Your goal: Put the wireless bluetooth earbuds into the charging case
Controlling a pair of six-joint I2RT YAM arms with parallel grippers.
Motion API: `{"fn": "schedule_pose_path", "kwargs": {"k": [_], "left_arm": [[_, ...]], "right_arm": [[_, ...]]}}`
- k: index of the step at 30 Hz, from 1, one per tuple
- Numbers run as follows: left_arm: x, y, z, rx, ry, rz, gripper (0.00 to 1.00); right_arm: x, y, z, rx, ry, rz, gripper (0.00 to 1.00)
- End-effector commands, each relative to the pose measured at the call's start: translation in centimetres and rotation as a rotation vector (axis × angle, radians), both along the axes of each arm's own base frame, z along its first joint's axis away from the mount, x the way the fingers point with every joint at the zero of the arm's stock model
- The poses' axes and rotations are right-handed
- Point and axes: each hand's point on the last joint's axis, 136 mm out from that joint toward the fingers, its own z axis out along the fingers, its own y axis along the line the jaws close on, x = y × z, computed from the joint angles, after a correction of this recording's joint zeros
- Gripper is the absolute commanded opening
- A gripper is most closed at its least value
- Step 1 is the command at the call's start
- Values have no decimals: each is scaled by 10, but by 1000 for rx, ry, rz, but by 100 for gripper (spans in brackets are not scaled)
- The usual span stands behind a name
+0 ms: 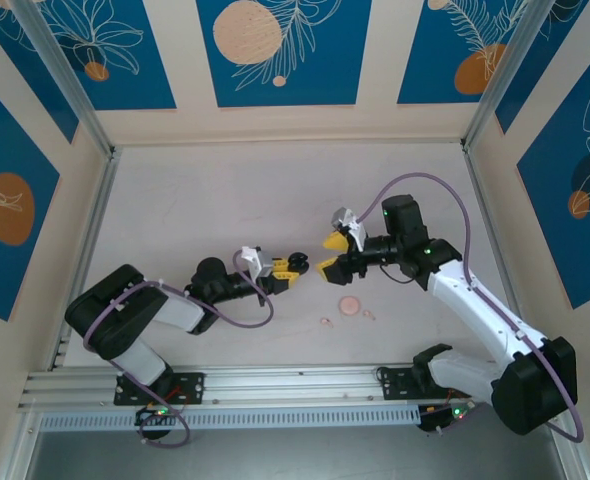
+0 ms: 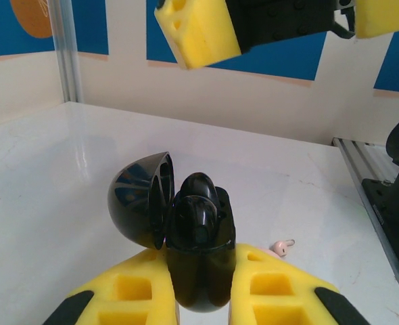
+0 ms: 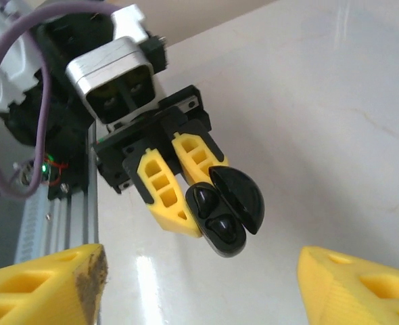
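My left gripper (image 1: 293,268) is shut on the black charging case (image 2: 199,264), held off the table with its lid (image 2: 137,202) swung open. Two black earbuds (image 3: 206,198) (image 3: 221,228) sit in the case's wells. My right gripper (image 1: 327,255) stands open just right of the case, with nothing between its yellow fingers (image 3: 47,284). In the left wrist view those fingers (image 2: 196,30) hang above the case. A pale pink earbud (image 2: 283,246) lies on the table beyond my left fingers; two pink earbuds (image 1: 325,322) (image 1: 368,315) show from above.
A round pale pink case (image 1: 350,305) lies on the table just below the right gripper, between the pink earbuds. An aluminium rail (image 1: 275,385) runs along the near edge. Patterned walls (image 1: 275,60) close in the back and sides.
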Motion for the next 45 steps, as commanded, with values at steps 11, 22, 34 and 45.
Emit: {"fn": "schedule_pose_path", "kwargs": {"k": [11, 22, 34, 45], "left_arm": [[-14, -3, 23, -51, -71, -65, 9], [-12, -4, 21, -47, -59, -59, 9], [2, 0, 10, -30, 17, 22, 10], [36, 16, -26, 24, 351, 256, 11]], "right_arm": [[-4, 15, -29, -154, -162, 283, 78], [-3, 45, -32, -90, -103, 391, 72], [-26, 22, -9, 8, -127, 402, 49], [38, -40, -74, -345, 585, -409, 50]]}}
